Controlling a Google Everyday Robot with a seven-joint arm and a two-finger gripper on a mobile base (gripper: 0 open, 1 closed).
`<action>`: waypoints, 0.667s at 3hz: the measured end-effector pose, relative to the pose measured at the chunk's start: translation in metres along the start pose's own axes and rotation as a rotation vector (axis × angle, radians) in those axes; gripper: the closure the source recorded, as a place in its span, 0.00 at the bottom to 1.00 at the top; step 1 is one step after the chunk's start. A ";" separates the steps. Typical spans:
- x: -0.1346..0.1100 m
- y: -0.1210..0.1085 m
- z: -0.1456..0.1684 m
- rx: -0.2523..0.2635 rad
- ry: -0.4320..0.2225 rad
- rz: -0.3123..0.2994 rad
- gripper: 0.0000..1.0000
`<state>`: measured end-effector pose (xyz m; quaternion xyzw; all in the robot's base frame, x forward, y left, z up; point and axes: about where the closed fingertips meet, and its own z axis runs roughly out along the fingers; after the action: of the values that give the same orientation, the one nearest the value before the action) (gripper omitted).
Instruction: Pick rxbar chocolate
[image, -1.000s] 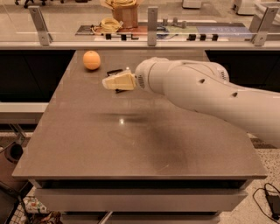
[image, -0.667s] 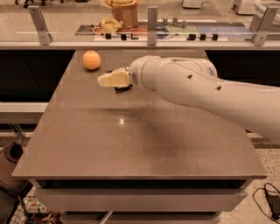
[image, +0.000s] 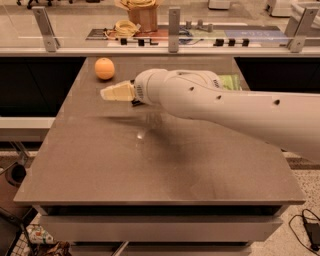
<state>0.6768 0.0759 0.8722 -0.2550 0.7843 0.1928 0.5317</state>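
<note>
Gripper (image: 106, 93) is hovering over the bench (image: 150, 170) toward the far left corner, pointing at the left edge and sitting near, but apart from, the orange fruit (image: 104, 68) that is lying close to the far edge. Whether the gripper is spread or pressed together cannot be told from this view, and nothing is showing as held. The rxbar chocolate is not showing plainly. The white arm (image: 225, 107) is crossing the far half of the bench from the right edge and is probably covering it. A dark patch (image: 135, 103) under the wrist cannot be identified. A green-and-white snack bag (image: 231, 81) is peeking out behind the arm near the far edge and is not the target. By this reading, the step in hand is the approach, with the grasp not yet made. To do it well, the operator should be confirming the flat black wrapper before descending and aligning the jaws across its narrow width. The gripper should be lowering squarely to the bench surface and staying clear of the fruit and the bag. A thin bar is likely sliding if contacted off-centre.
</note>
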 end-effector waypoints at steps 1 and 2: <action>0.015 0.006 0.024 -0.016 0.011 0.041 0.00; 0.032 0.007 0.042 -0.022 0.021 0.078 0.00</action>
<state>0.6932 0.0994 0.8275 -0.2320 0.7971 0.2192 0.5126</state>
